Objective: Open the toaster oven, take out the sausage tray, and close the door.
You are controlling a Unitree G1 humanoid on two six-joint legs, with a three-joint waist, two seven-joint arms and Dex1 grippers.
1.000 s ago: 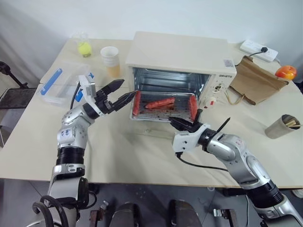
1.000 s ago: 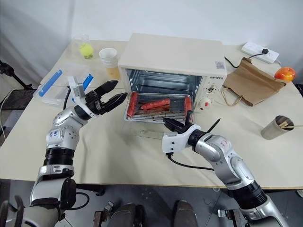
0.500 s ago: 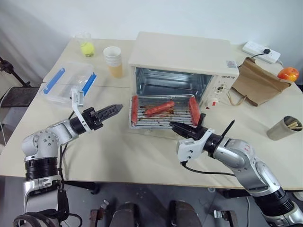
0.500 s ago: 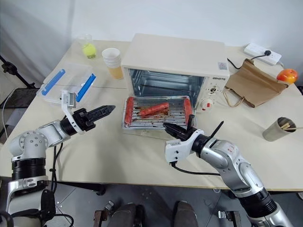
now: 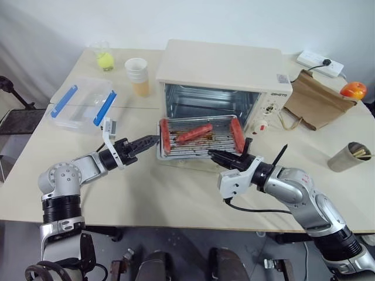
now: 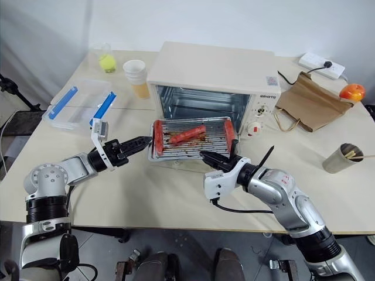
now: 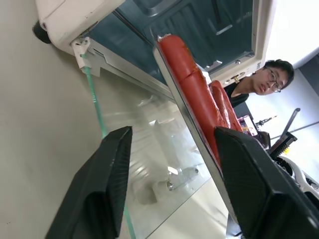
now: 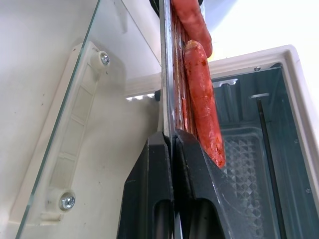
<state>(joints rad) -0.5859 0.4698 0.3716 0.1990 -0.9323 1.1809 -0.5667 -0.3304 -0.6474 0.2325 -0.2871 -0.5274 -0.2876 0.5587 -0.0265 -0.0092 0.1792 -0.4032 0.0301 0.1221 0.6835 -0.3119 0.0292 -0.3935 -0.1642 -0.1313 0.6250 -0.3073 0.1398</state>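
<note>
You are looking down on one pale beige tabletop [image 5: 176, 193] against a plain white wall. One cream oven [image 5: 220, 79] stands at its middle, and its glass door [image 8: 60, 149] lies folded down flat in front of the open cavity. One shiny tray [image 5: 199, 140] sits out over the door, at the mouth of the oven, carrying three red sausages: one along each short side and one slanted across the middle.

Around the oven you have one brown paper bag [image 5: 316, 96], one clear box [image 5: 79, 105] with two blue clips, one stack of paper cups [image 5: 137, 73], one clear cup [image 5: 102, 55] holding something yellow, one cup of sticks [image 5: 350, 155], one orange-red fruit [image 5: 353, 89] and one white power strip [image 5: 319, 61].

Your right tool [image 5: 217, 155] is closed tight on the tray's near rim, the metal edge pinched between its two fingers. Your left tool [image 5: 149, 140] sits at the tray's left end, partly spread with nothing held; the tray's edge lies between its fingers [image 7: 107, 194], not gripped.

A person shows beyond the tray in the left wrist view.
</note>
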